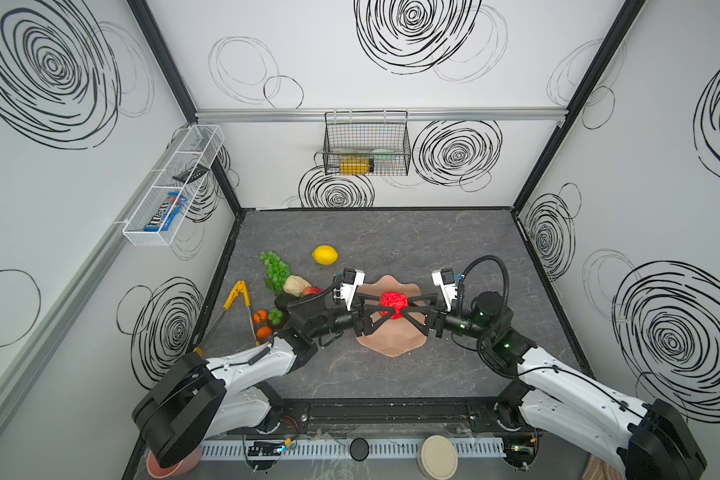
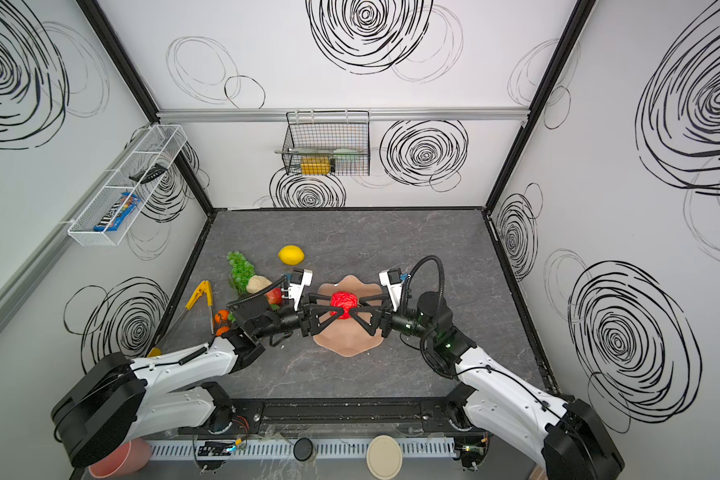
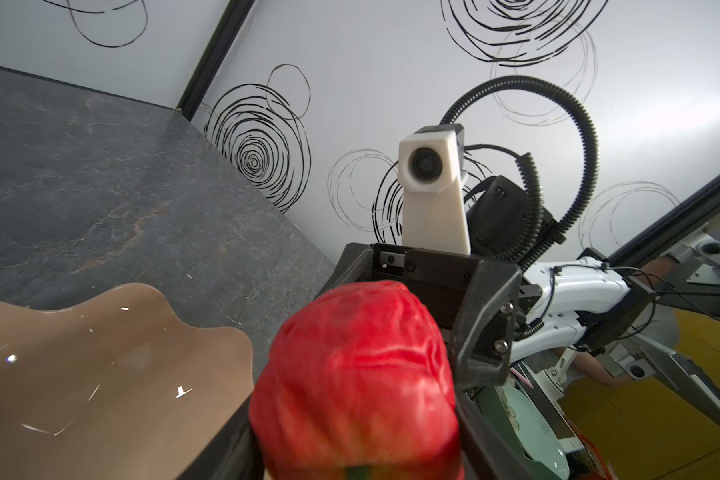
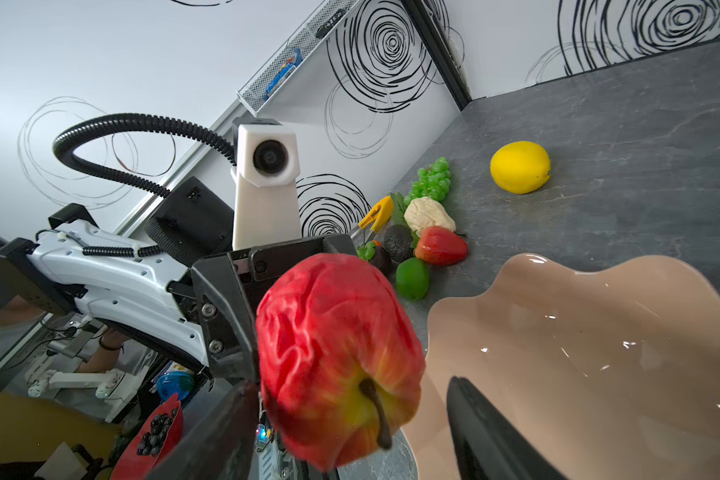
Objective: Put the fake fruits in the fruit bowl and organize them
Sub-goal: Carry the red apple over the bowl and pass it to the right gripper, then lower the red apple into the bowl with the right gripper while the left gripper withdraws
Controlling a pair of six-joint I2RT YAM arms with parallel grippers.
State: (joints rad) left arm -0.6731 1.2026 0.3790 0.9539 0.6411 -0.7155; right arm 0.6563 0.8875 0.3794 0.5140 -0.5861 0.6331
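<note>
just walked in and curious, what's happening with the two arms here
The left gripper and right gripper meet from opposite sides on one red apple, raised over the fruit bowl. The left seems to hold it; whether the right grips is unclear. No other fruit shows in the bowl; the lemon and grapes lie on the table.

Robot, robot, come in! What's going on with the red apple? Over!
Left gripper shut on red apple, above fruit bowl. Right gripper open around it, gap on one side. Nothing seen blocking the bowl.
</note>
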